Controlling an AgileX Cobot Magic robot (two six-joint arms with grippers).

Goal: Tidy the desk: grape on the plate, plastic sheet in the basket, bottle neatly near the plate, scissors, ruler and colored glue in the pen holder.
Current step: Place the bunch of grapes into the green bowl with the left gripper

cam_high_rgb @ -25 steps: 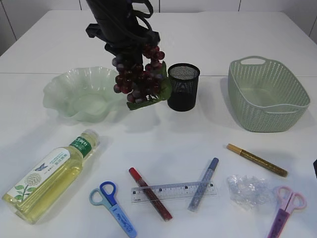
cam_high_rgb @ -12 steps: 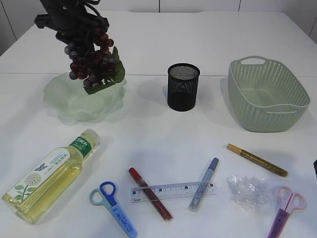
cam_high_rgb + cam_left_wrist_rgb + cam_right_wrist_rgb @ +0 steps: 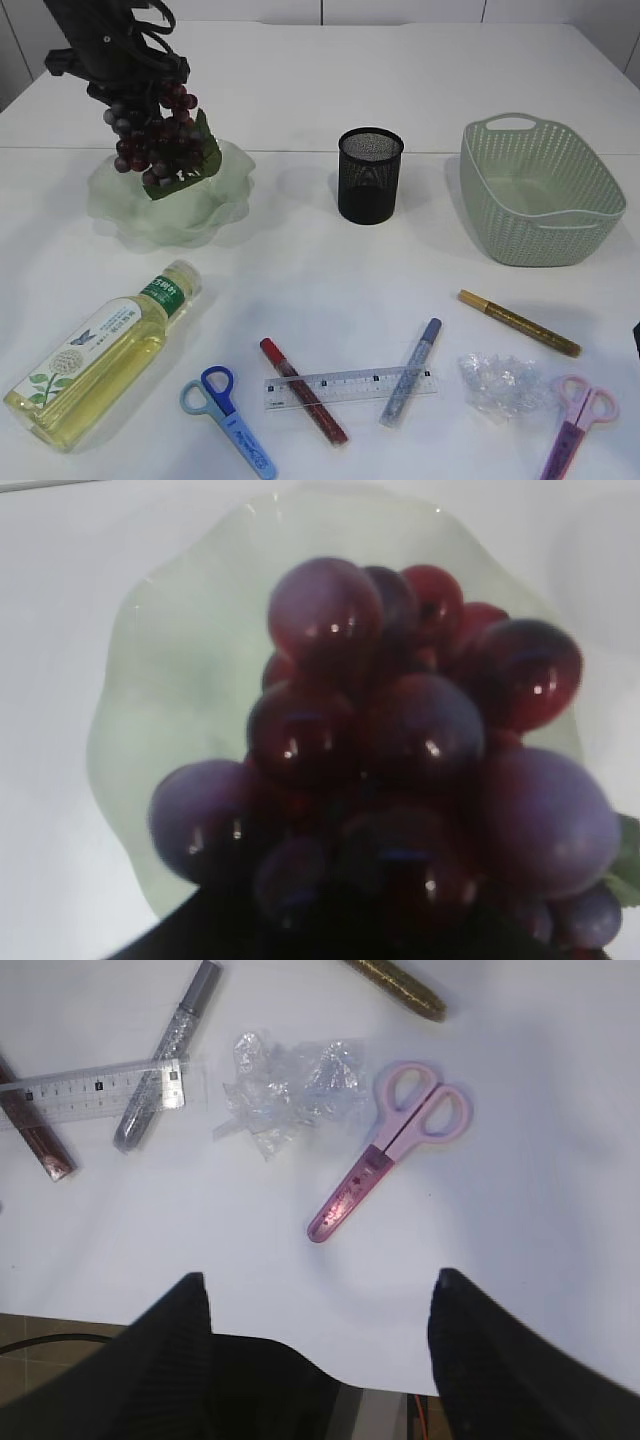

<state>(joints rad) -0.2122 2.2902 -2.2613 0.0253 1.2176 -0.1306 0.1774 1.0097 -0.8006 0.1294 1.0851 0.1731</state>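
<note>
My left gripper (image 3: 135, 88) is shut on the top of the dark red grape (image 3: 160, 140) bunch, which hangs just above the pale green plate (image 3: 125, 205). In the left wrist view the grape (image 3: 400, 750) fills the frame over the plate (image 3: 180, 680). The bottle (image 3: 100, 350) lies on its side at the front left. Blue scissors (image 3: 228, 405), the ruler (image 3: 350, 385), red glue (image 3: 303, 405), blue glue (image 3: 410, 372), gold glue (image 3: 518, 322), the plastic sheet (image 3: 500, 385) and pink scissors (image 3: 575, 420) lie along the front. My right gripper (image 3: 318, 1285) is open above the table's front edge, just short of the pink scissors (image 3: 395, 1150) and plastic sheet (image 3: 285, 1090).
The black mesh pen holder (image 3: 370, 175) stands mid-table with the green basket (image 3: 540, 190) to its right. In the right wrist view the ruler (image 3: 95, 1088) lies over the silver-blue glue (image 3: 165, 1060), with the gold glue (image 3: 400, 985) at the top.
My left arm has carried the grape bunch leftward, from beside the pen holder to above the plate. The right gripper has not moved.
</note>
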